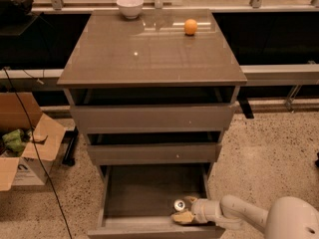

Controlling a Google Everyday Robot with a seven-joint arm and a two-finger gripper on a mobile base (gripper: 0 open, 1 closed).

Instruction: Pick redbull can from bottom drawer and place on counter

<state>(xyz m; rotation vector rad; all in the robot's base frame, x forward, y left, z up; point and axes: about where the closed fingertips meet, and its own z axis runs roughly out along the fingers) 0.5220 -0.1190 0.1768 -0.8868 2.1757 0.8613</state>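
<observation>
In the front right corner of the open bottom drawer (124,193), the gripper (182,215) lies low against the redbull can (179,204), whose silver top faces up. Whether it is clamped on the can I cannot tell. Above, the middle drawer (154,153) and top drawer (152,117) stand slightly pulled out. On the desk (149,59), 1 orange (190,27) and 1 white bowl (129,6) sit near the back edge, well apart.

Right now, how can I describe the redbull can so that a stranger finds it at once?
Look at the grey-brown cabinet, at its open bottom drawer. In the drawer's front right corner, beside the gripper, sits the redbull can. Its round, shiny silver top sets it apart from the tan gripper.
</observation>
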